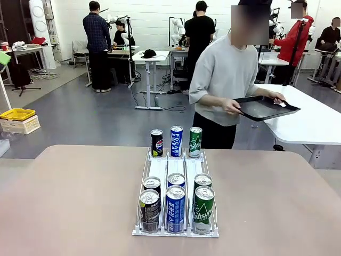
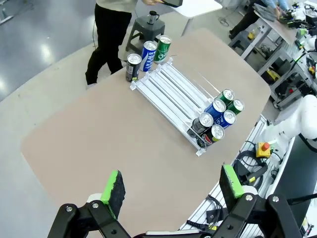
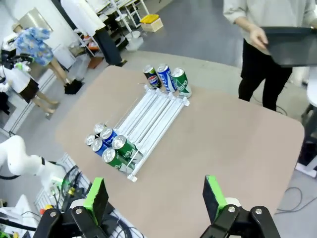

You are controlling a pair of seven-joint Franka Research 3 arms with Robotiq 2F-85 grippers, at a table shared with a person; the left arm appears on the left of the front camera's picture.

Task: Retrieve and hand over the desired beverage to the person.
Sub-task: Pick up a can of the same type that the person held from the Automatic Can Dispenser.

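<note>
A white wire can rack [image 1: 176, 176] stands on the tan table, with black, blue and green cans in three lanes. At its far end stand a black can [image 1: 156, 143], a blue can [image 1: 176, 141] and a green can [image 1: 195, 142]; several more cans [image 1: 176, 205] crowd its near end. The person [image 1: 226, 80] stands behind the table holding a dark tray [image 1: 265, 108] in both hands. My left gripper [image 2: 171, 190] hangs open high above the table, the rack [image 2: 171, 94] far ahead of it. My right gripper [image 3: 156, 196] is also open above the table, the rack [image 3: 148, 121] beyond it.
A white table [image 1: 314, 120] stands at the right behind the person. A dark stool [image 2: 147, 25] sits on the floor past the table's far edge. Broad bare tabletop [image 1: 74, 197] lies on either side of the rack. Other people work at desks far back.
</note>
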